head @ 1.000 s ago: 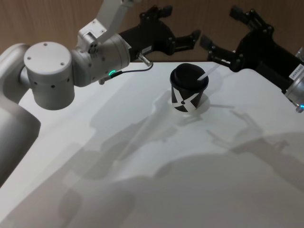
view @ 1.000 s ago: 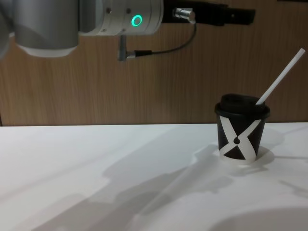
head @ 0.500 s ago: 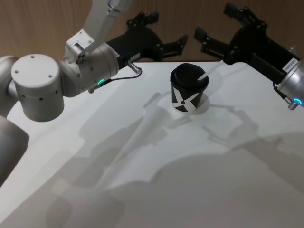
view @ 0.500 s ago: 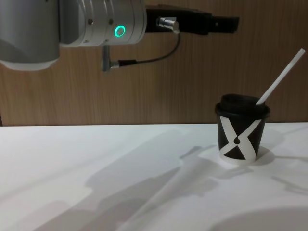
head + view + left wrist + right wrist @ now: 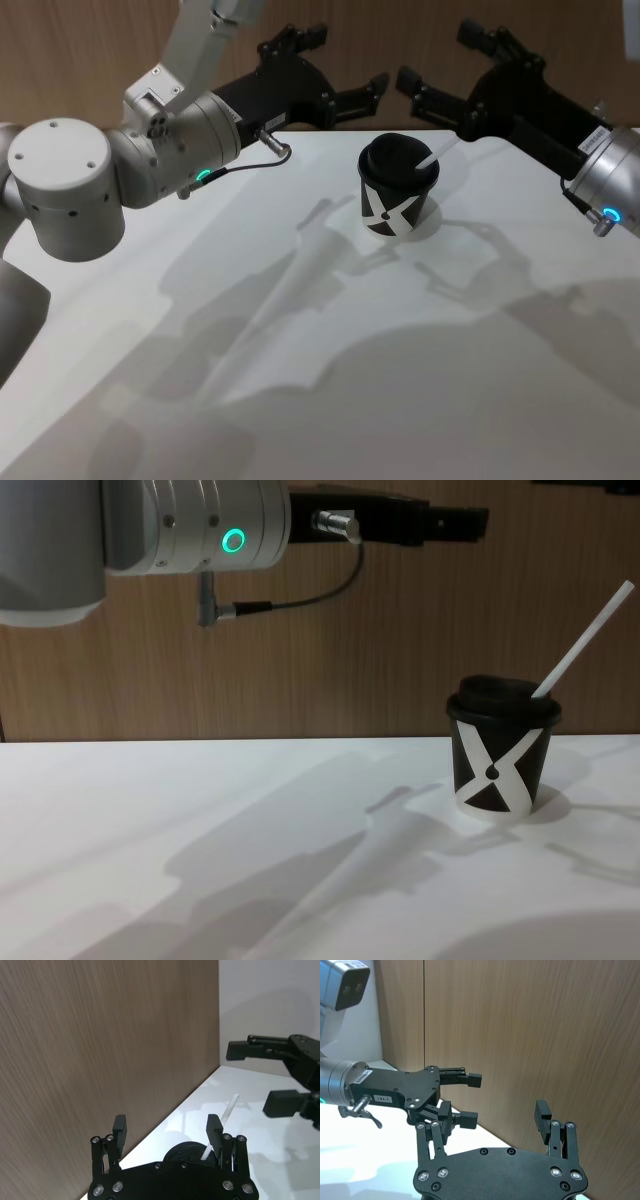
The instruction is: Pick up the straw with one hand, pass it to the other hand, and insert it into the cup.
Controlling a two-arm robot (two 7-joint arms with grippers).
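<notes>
The straw (image 5: 438, 153) stands tilted in the lidded cup (image 5: 396, 199) on the white worktop (image 5: 400, 380), below and between both jaws. Left gripper (image 5: 345, 72) and right gripper (image 5: 437, 62) hover raised, jaws spread, empty.

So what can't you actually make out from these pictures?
- How deep the straw goes: the cup and its domed lid hide its lower end in the chest view.
- What is in the cup: the lid covers it in the head view too.
- The cup in the left wrist view: the open left gripper blocks most of it.
- The right gripper, also open: the chest view's top edge cuts it off.
</notes>
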